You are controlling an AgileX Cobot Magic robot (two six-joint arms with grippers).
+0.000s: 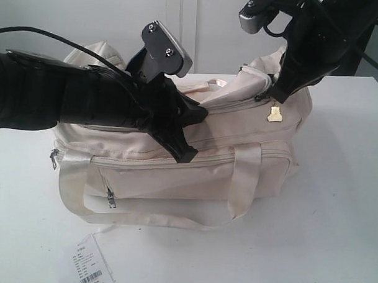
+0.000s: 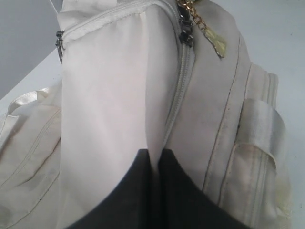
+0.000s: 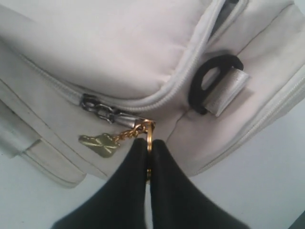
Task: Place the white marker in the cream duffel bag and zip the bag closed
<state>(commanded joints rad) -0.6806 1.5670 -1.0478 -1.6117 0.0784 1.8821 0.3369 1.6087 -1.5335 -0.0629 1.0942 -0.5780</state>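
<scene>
Cream fabric duffel bag [image 1: 175, 178] on white bench [image 1: 335, 233]: left fingers [image 2: 124, 200] are clenching its top fabric, apparently bracing it; right fingers [image 3: 126, 191] are gripping the gold zipper ring [image 3: 148, 131], likely for closing.

Cream duffel bag [image 1: 169, 178] matt cloth; webbing handles [image 1: 247, 174] satiny; zipper ring [image 3: 150, 129] shiny metal.
</scene>
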